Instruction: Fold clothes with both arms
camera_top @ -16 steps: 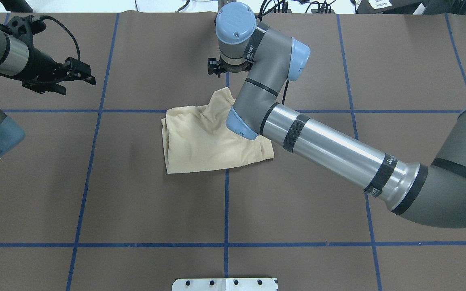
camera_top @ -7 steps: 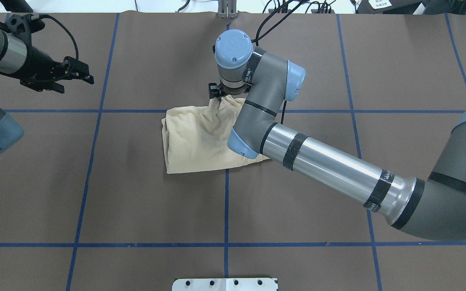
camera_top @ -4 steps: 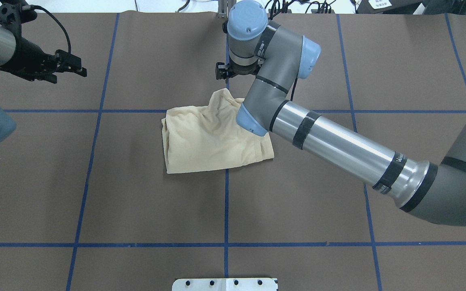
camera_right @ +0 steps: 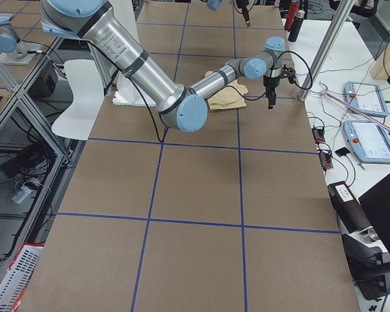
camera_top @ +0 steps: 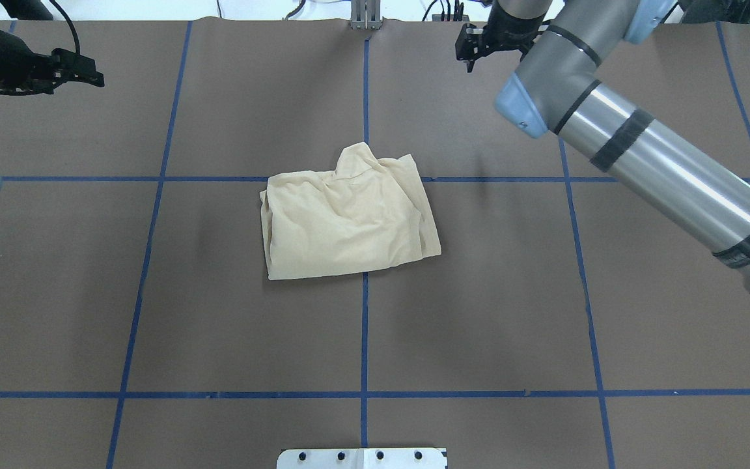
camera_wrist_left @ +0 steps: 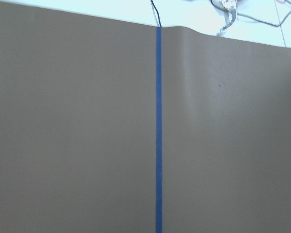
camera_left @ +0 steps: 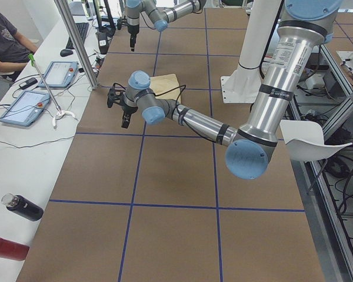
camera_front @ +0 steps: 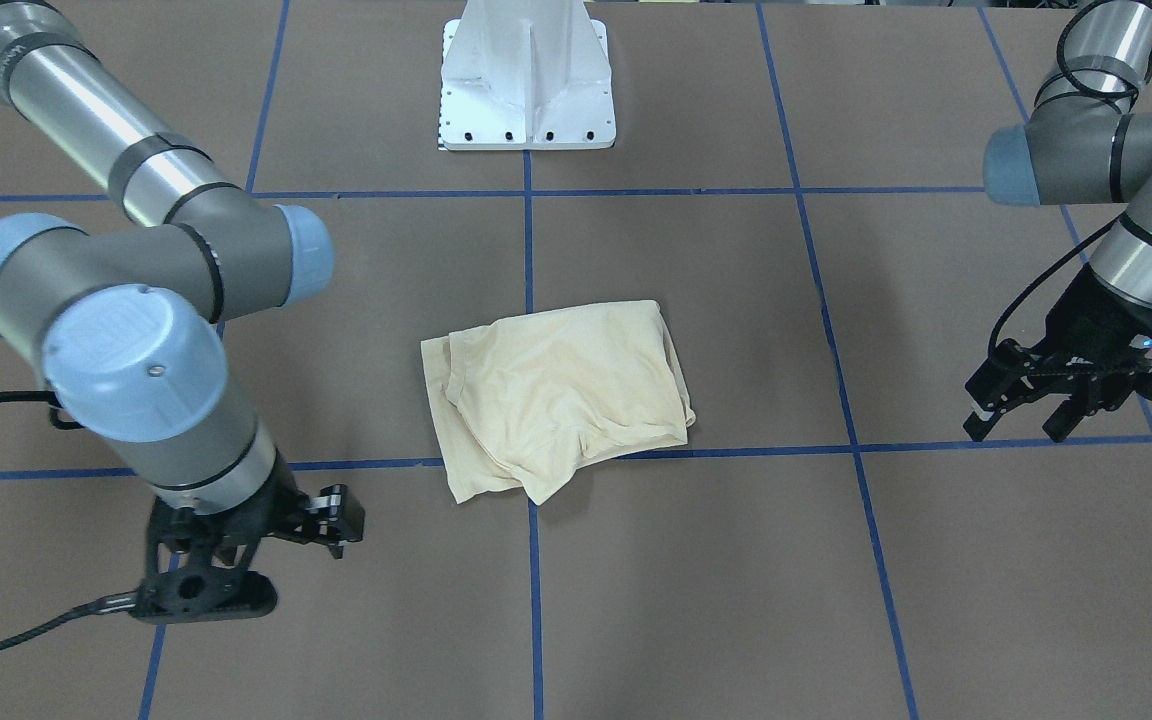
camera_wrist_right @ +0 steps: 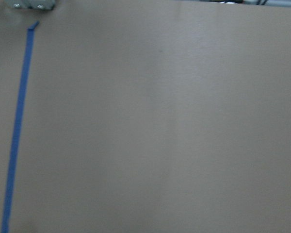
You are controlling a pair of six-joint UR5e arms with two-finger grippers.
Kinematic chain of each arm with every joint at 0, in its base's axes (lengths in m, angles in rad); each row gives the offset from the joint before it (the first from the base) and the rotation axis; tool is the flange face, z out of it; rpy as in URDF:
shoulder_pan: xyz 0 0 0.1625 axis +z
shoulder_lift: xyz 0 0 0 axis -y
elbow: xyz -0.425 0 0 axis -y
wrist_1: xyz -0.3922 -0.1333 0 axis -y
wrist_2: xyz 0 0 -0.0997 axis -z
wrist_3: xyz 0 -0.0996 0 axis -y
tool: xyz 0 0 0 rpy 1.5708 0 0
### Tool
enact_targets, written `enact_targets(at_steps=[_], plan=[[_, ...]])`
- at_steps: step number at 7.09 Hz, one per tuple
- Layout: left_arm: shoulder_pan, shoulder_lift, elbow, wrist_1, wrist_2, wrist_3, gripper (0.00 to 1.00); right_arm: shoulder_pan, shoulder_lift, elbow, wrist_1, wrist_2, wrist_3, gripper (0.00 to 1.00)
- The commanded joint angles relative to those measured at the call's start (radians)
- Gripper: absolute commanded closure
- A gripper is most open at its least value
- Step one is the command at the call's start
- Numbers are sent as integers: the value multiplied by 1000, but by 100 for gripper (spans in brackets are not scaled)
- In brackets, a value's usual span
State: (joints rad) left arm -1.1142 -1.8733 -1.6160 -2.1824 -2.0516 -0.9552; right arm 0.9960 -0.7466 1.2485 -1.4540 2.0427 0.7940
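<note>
The pale cream-yellow thin-fabric T-shirt (camera_top: 342,221) lies in a compact, rumpled bundle on the brown paper-covered surface (camera_top: 219,326), between both pincers and well apart from them. The black left pincer (camera_front: 1016,430) hovers with its fingers apart. The right pincer (camera_front: 336,520) carries nothing, and it is wide open. Folding looks nearly done. The raised corner nearer the right pincer likely needs flattening. The white metal pedestal (camera_front: 528,80) stands well away from both and is no obstacle.

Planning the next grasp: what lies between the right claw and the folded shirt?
Nothing but bare brown table cover and a blue tape line separates the right claw from the shirt; the front-facing and overhead views both show it.
</note>
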Motion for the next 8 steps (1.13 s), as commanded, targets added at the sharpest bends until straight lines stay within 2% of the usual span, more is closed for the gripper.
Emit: enact_targets(at_steps=[1,2,3,4,5,6,8], plan=[[5,10,31,-33,104,6,1,84,-155,28,138,37,-33,0],[7,2,68,-33,157,21,1,128,-184,14,142,43,-36,0],[-13,5,68,-19,153,97,1,157,-245,15,152,53,-86,0],[-60,14,64,-8,109,218,1,206,-290,60,136,56,-202,0],[-128,34,56,63,5,359,1,232,-354,116,88,57,-234,0],[-188,58,23,163,-10,565,1,252,-382,176,-4,53,-349,0],[-254,65,-42,428,-9,857,1,329,-424,309,-316,40,-697,0]])
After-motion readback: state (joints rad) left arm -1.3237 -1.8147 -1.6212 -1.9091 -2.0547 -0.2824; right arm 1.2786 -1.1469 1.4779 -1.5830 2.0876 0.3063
